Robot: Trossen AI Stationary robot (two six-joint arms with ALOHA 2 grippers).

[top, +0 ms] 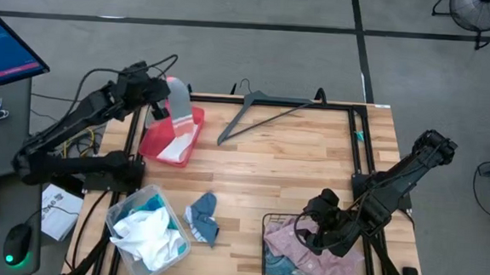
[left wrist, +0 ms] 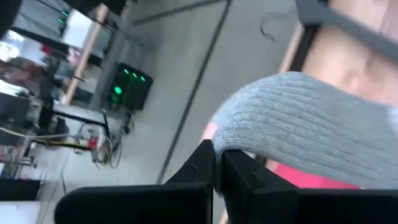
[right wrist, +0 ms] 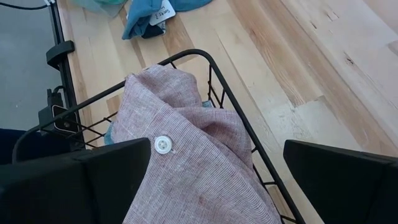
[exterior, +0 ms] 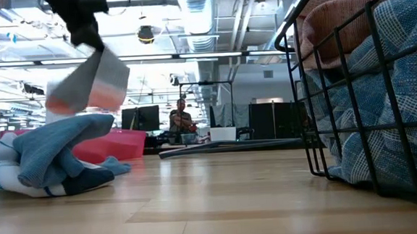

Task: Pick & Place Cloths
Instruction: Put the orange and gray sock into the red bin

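Left gripper (top: 164, 98) sits above the red tray (top: 155, 145) at the table's far left edge, fingers (left wrist: 205, 171) pinched together on a ribbed grey cloth (top: 179, 99), a knit piece hanging down from the grip, its long axis running roughly top to bottom over the tray.

Right gripper (right wrist: 217, 165) hovers over the black wire basket (top: 266, 241), fingers spread wide apart. Below it lies a pale pink cloth (right wrist: 186, 137), a finely woven fabric with 1 white button, crumpled inside the basket. A blue cloth (top: 203, 218) lies bunched on the wooden table (top: 294, 175).
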